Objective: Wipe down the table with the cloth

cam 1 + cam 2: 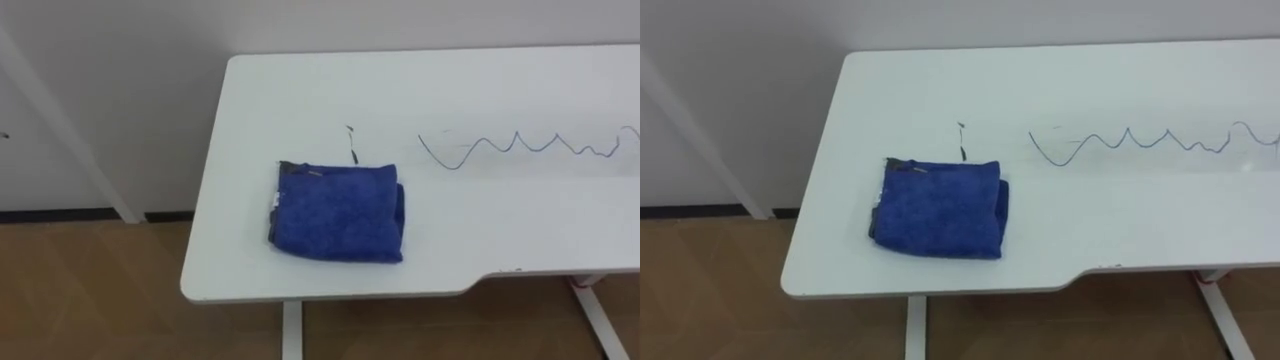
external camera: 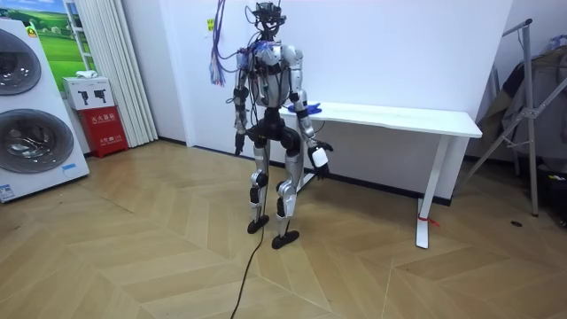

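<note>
Seeing folded blue terry cloth (image 1: 340,212) on white worktop (image 1: 480,90), 8 o'clock of blue pen squiggle (image 1: 517,135). Looks light, soft, floppy; I'd pinch its folded edge. Left hand (image 2: 237,142), right hand (image 2: 320,161) hang low, left grip unreadable, right open.

The cloth (image 1: 338,212) lies on the table (image 1: 300,90) near its left end, close to the front edge; a short mark (image 1: 352,145) sits just behind the cloth; a wavy line (image 1: 520,145) runs on the tabletop to the right, further back; the wall (image 1: 120,60) stands behind the table; the robot stands at the table's end towards the room view's left.
</note>
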Controlling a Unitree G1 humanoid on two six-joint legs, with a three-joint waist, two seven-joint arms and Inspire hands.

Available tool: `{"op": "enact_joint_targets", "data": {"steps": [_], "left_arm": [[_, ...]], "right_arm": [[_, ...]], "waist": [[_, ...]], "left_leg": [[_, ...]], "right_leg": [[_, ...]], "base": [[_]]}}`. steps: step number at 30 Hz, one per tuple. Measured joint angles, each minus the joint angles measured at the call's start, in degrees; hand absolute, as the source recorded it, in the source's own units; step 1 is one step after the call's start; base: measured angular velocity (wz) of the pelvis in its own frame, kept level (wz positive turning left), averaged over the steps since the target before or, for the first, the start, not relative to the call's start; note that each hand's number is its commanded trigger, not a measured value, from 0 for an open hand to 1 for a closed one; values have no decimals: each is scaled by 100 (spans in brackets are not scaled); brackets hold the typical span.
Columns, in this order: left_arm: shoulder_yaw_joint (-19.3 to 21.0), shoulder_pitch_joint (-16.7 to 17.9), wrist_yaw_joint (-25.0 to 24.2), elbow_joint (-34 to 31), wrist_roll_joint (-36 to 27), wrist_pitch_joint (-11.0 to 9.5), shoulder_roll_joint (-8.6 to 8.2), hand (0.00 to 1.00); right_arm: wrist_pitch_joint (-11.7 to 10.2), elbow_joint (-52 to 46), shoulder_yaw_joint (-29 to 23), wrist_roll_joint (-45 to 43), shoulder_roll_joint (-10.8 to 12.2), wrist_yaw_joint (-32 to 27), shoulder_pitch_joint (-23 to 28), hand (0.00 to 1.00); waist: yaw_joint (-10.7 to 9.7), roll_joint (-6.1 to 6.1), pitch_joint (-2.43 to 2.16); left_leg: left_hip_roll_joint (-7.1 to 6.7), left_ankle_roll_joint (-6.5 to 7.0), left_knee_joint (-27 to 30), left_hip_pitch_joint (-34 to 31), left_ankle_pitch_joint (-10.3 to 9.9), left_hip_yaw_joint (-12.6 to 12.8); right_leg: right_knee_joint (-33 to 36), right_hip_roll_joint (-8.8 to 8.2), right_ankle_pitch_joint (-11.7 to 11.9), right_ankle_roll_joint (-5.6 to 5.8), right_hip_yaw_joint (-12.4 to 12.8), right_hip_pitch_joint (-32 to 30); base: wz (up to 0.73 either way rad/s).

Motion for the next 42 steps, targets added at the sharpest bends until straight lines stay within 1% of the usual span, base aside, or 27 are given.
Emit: {"op": "enact_joint_targets", "data": {"steps": [2,5,6,7,9,10,12,13,14,15,17,18,20,21,23,26,27,29,30,31,33,34,35,36,37,39,42], "left_arm": [[245,87,3,-4,6,50,23,0],[635,123,16,-35,59,99,33,0],[731,130,33,-65,75,113,46,0],[750,156,36,-110,75,115,52,0],[837,195,34,-176,77,112,83,0],[836,196,29,-181,91,112,106,0],[830,205,10,-177,129,117,255,0],[828,210,10,-175,129,121,287,0],[817,217,10,-181,130,133,330,0],[807,223,10,-200,143,148,336,0],[690,221,6,-335,258,199,341,0],[676,209,6,-336,288,201,343,0],[618,147,6,-336,411,202,346,0],[584,148,4,-338,414,202,344,0],[579,177,2,-371,435,209,345,0],[533,224,4,-542,448,210,347,0],[532,211,1,-579,445,203,347,0],[531,198,-5,-575,445,201,349,0],[527,199,-14,-566,444,200,348,0],[511,187,-25,-555,444,201,348,0],[469,149,-27,-506,443,181,354,0],[459,130,-36,-471,445,179,354,0],[428,132,-76,-460,450,179,354,0],[416,117,-116,-458,451,180,354,0],[359,111,-161,-459,449,180,356,0],[344,151,-219,-444,450,181,360,0],[161,86,-252,-387,451,181,438,0]], "right_arm": [[81,91,-656,215,-50,-175,24,0],[148,69,-1340,325,-181,-382,28,0],[160,51,-1481,321,-285,-506,14,0],[165,14,-1560,295,-338,-578,4,0],[208,-350,-1720,266,-539,-951,-40,0],[214,-450,-1764,240,-574,-1026,-50,0],[220,-875,-1843,82,-676,-1362,-169,0],[222,-997,-1855,11,-691,-1462,-214,0],[220,-1237,-1843,-200,-725,-1637,-302,0],[222,-1398,-1841,-358,-731,-1707,-329,0],[224,-2291,-1711,-1009,-721,-1995,-333,0],[222,-2502,-1656,-1200,-723,-2063,-337,0],[188,-3297,-1471,-2292,-719,-2248,-372,0],[169,-3705,-1397,-2839,-716,-2282,-374,0],[131,-4403,-1288,-3545,-717,-2309,-351,0],[70,-5245,-1037,-4637,-716,-2423,-370,0],[70,-5535,-916,-4981,-719,-2423,-364,0],[0,-5891,-736,-5303,-727,-2419,-365,0],[-18,-6004,-669,-5381,-743,-2419,-366,0],[-52,-6248,-593,-5631,-770,-2414,-369,0],[-110,-6510,-471,-5980,-852,-2419,-390,0],[-125,-6643,-407,-6238,-880,-2414,-394,0],[-146,-6764,-381,-6463,-881,-2409,-396,0],[-149,-6836,-377,-6554,-881,-2404,-400,0],[-151,-6977,-330,-6696,-896,-2404,-478,0],[-153,-7142,-207,-6896,-932,-2407,-626,0],[-155,-7321,78,-7103,-966,-2406,-775,0]], "waist": [[-206,-28,12],[-336,-99,15],[-339,-105,19],[-340,-143,3],[-347,-204,-4],[-339,-225,-12],[-342,-338,18],[-338,-371,22],[-329,-417,21],[-327,-422,15],[-301,-445,-7],[-275,-414,8],[-167,-379,7],[-148,-351,-9],[-88,-295,-39],[7,-217,-37],[97,-206,-28],[145,-194,-28],[151,-223,-17],[166,-202,-28],[224,-228,-34],[251,-280,-23],[270,-329,-27],[280,-347,-33],[295,-392,-65],[301,-428,-50],[433,-509,-44]], "left_leg": [[-4,0,5,34,0,-43],[-4,-1,-47,138,-1,-23],[-1,0,-48,148,-1,26],[1,0,-49,150,-1,51],[3,0,-52,144,-1,149],[3,1,-55,145,0,167],[5,2,-64,160,0,205],[7,2,-70,165,0,222],[12,7,-73,159,-3,265],[12,9,-68,143,-5,269],[8,21,-39,58,0,264],[12,21,-31,39,0,275],[17,21,-25,0,0,288],[16,21,-26,3,0,288],[16,21,-33,6,0,284],[17,21,-37,12,1,278],[19,20,-50,41,3,277],[23,19,-51,76,3,269],[24,19,-53,78,3,258],[26,19,-53,63,3,248],[27,19,-52,6,3,244],[28,19,-52,-15,3,237],[28,19,-53,-29,3,228],[28,19,-51,-44,3,221],[23,20,-47,-98,3,171],[21,19,-40,-112,4,163],[22,15,-36,-104,6,162]], "right_leg": [[0,-2,-1,2,-21,59],[1,-3,-18,29,-5,136],[2,-4,-22,35,39,125],[3,-3,-24,36,84,105],[28,-5,-45,21,191,11],[48,-6,-50,21,216,-11],[98,-3,-65,24,302,-56],[99,-2,-64,24,308,-58],[97,3,-61,25,347,-82],[100,2,-57,26,350,-99],[142,-9,-38,35,332,-163],[170,-10,-38,35,336,-196],[186,-9,-38,35,326,-254],[187,-11,-38,35,322,-253],[186,-13,-38,36,291,-247],[184,-14,-38,36,281,-246],[177,-11,-39,37,302,-252],[171,-9,-39,37,300,-235],[180,-9,-39,37,297,-235],[184,-10,-39,37,274,-244],[190,-11,-39,37,270,-250],[187,-10,-39,37,259,-253],[188,-9,-39,37,245,-260],[191,-10,-39,37,242,-272],[202,-9,-38,37,243,-313],[198,-7,-38,36,238,-317],[194,-4,-38,36,208,-305]], "base": [[8],[-4],[-13],[-25],[-23],[-16],[-13],[-13],[-11],[-6],[0],[-6],[-2],[0],[2],[1],[0],[2],[7],[0],[0],[0],[4],[4],[4],[3],[2]]}}
